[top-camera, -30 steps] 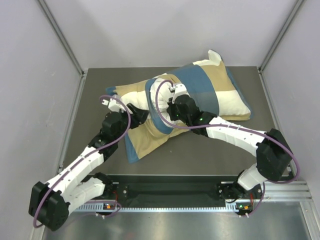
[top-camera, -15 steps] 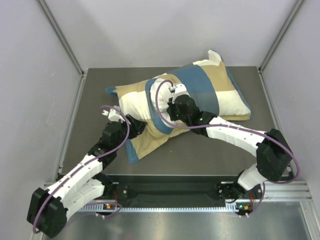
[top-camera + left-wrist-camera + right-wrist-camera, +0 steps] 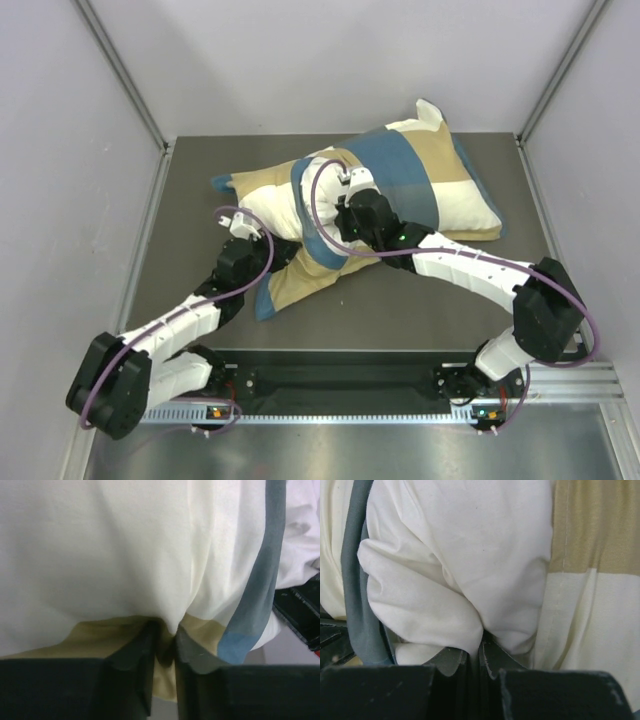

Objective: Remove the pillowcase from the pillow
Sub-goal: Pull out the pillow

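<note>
The left gripper (image 3: 164,641) has its fingers drawn almost together, pinching a fold of the pillowcase (image 3: 100,555) where a cream check meets a tan one. The blue edge (image 3: 256,595) runs just right of that pinch. From the overhead view, this gripper sits at the near-left end of the bundle, and the rest of the cover stretches away from it to the far right. The right gripper (image 3: 481,652) is pressed shut on a bulge of the white pillow (image 3: 460,545), which shows between the blue edge on one side and checked cloth on the other. That grip is at the middle of the bundle, on its near side. The pillow and its cover lie across the far half of the dark table (image 3: 400,290), long axis roughly left to right, the right end still fully covered. The left arm is nearer the loose end of the cover. A pull toward the near left would likely draw the cloth along that axis while the right grip anchors the pillow.
</note>
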